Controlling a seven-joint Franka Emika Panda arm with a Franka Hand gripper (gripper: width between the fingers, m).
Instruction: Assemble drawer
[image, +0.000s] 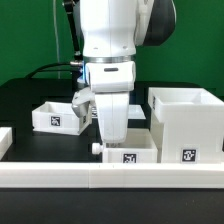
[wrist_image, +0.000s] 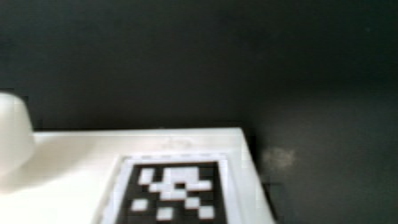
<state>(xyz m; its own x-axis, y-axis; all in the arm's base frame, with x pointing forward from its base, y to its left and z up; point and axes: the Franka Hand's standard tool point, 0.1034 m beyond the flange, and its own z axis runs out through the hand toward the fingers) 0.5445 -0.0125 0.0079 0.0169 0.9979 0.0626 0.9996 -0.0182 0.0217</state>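
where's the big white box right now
The big white box stands at the exterior view's right on the black table, next to the small tagged box below the arm.

A black bench (image: 30, 150) is seen, and its dark top is also shown in the wrist view (wrist_image: 178, 60). A white rail (image: 60, 176) is laid along its near edge. A green wall (image: 30, 40) is set behind the far edge, where a thin dark cable (image: 50, 70) is draped.

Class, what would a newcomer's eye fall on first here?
The white arm fills the middle, its gripper low at the front box. A large box stands on the exterior view's right, a small box on its left, all tagged, on a black table.
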